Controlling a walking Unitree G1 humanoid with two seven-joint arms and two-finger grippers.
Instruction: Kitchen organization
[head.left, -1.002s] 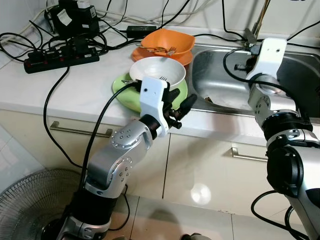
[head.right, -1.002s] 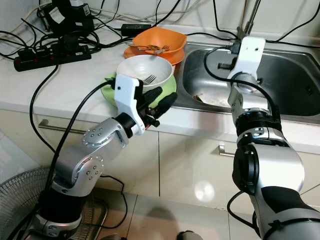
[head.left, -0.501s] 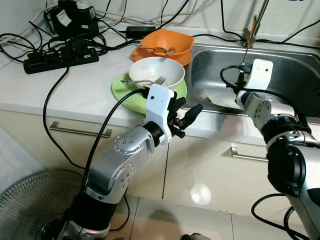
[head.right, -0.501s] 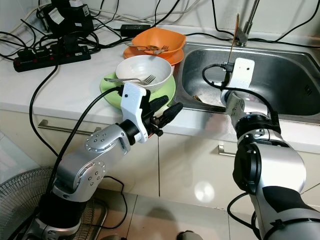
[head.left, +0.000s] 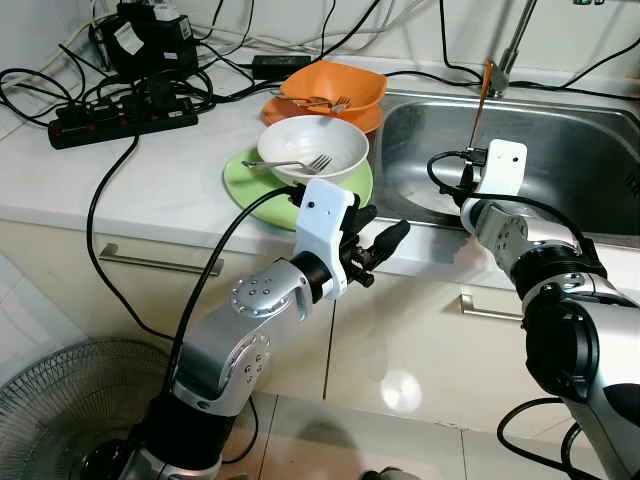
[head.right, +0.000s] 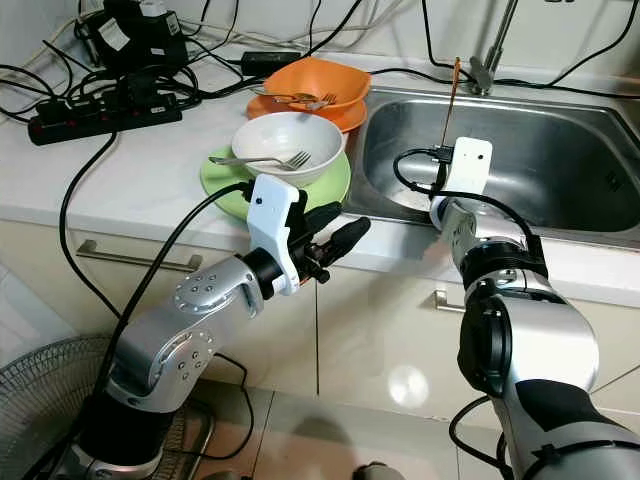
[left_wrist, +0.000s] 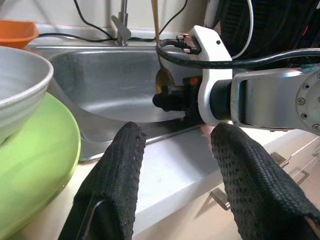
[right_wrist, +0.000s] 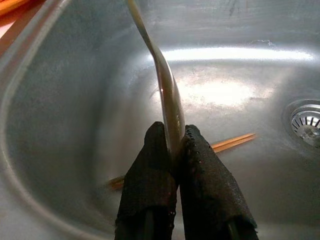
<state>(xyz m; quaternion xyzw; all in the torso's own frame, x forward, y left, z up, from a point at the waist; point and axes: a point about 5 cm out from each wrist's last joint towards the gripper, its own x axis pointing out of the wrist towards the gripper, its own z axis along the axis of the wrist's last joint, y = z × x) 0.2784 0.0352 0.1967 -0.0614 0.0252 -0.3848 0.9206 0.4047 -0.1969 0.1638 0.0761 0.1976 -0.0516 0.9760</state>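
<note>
A spoon (right_wrist: 167, 95) is pinched between the closed fingers of the right pincer (right_wrist: 172, 150), which is held at the front edge of the steel sink (head.left: 560, 150); the spoon's handle is seen standing up above the wrist. A thin orange stick (right_wrist: 227, 143) is seen lying on the sink floor behind the fingers, near the drain (right_wrist: 305, 122). The left pincer (left_wrist: 172, 170) is held with its fingers spread and nothing between them, over the front edge of the table (head.left: 130, 190), just beside the green plate (head.left: 255, 185). On that plate a white bowl (head.left: 312, 145) is set, with a fork (head.left: 285, 163) laid across it. Behind it an orange bowl (head.left: 335, 85) with cutlery inside is seen. A black power strip (head.left: 120, 115) and tangled cables are spread over the table's left part. A fan (head.left: 60, 410) is seen on the floor below.
</note>
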